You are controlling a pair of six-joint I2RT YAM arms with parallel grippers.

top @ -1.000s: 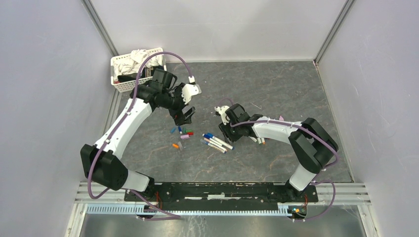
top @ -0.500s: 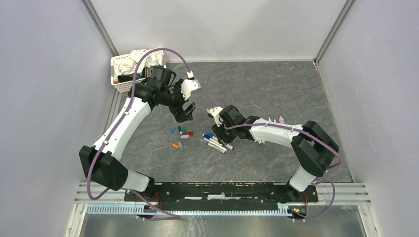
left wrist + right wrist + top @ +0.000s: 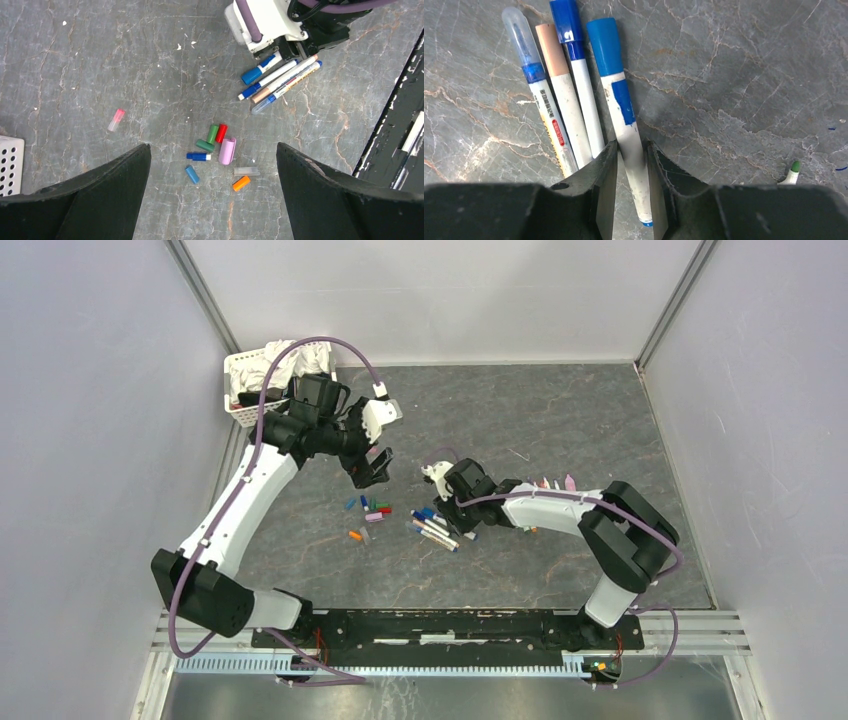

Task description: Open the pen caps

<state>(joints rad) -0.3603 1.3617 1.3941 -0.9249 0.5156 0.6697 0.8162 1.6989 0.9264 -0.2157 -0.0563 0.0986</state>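
**Right gripper clamps a capped pen while the left gripper hangs wide open**

Four white-barrelled plastic pens (image 3: pixel 574 115) lie fanned side by side on the grey marbled tabletop (image 3: pixel 749 75), and everything here is placed from that fan. All four wear their pen caps: one clear with a blue collar (image 3: pixel 521 40), one peach (image 3: pixel 551 47), one slim dark blue (image 3: pixel 566 22) and one broad mid-blue (image 3: pixel 603 45).

The right gripper (image 3: pixel 631 150) sits at the fan's tail end. Its two fingers (image 3: pixel 606 170) press on either side of the broad-blue-capped pen (image 3: pixel 624 100), at the fan's outer edge.

In the top view, a scatter of short loose caps (image 3: pixel 227 151) in green, red, lilac, blue, clear and orange lies just left of the fan's capped ends. The left gripper (image 3: pixel 372 472) hovers over that scatter with its jaws spread far apart and nothing between them.

A pink-tipped clear cap (image 3: pixel 116 120) lies alone, farther from the fan. A white perforated plastic basket (image 3: pixel 250 412) stands well beyond the scatter. A green-tipped uncapped pen (image 3: pixel 793 172) lies on the fan's opposite side.
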